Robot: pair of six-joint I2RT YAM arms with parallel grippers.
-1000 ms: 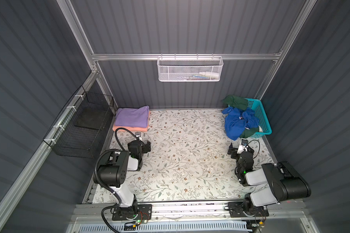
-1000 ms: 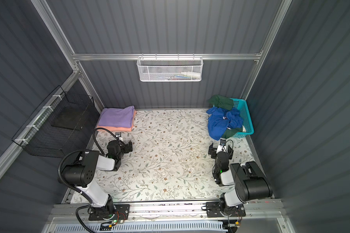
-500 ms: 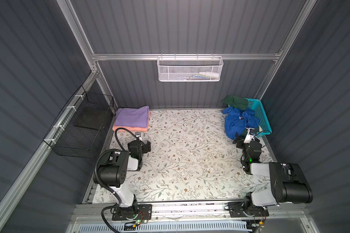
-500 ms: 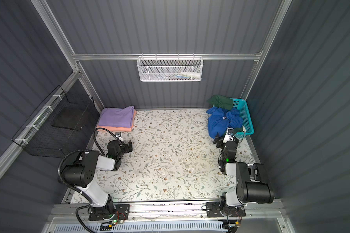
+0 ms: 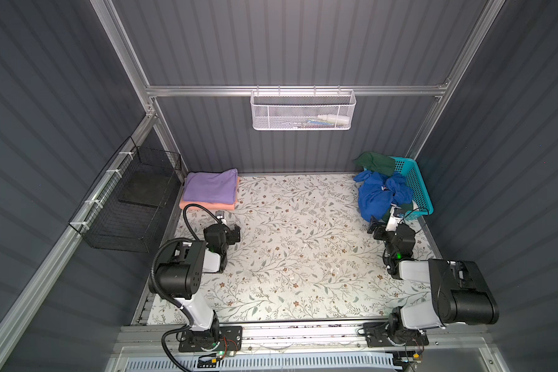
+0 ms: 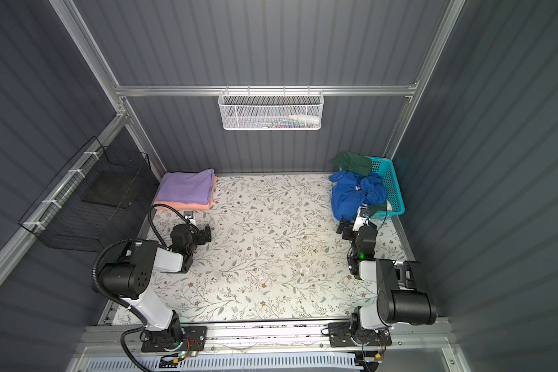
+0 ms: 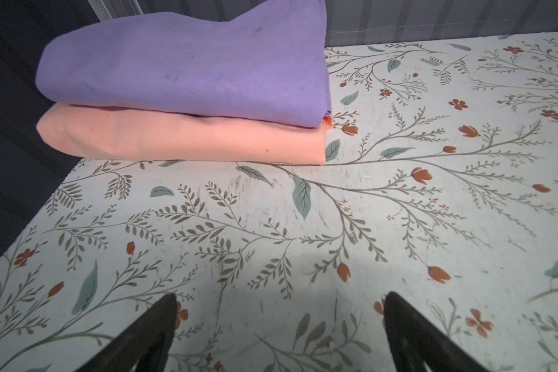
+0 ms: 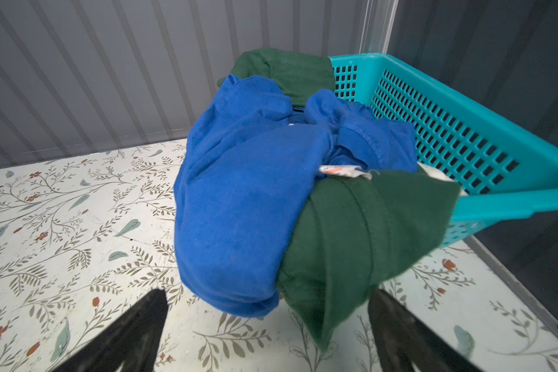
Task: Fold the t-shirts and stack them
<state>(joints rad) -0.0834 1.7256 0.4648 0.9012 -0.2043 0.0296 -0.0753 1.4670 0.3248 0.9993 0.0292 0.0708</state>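
left tool (image 7: 279, 299) and right tool (image 8: 269, 293) both wide open, gripping nothing. lavender tee (image 7: 181, 71) sits folded on the salmon tee (image 7: 181, 138), a 2-high stack in the bench's (image 7: 400, 209) back-left corner.

Salmon tee (image 5: 207, 205) mostly under lavender tee (image 5: 210, 186); wall-basket (image 5: 271, 112) contents indistinct.

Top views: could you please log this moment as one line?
stack: lavender-purple t-shirt folded atop salmon-orange t-shirt | left jaws: open, empty | right jaws: open, facing crumpled blue garment at turquoise lattice basket
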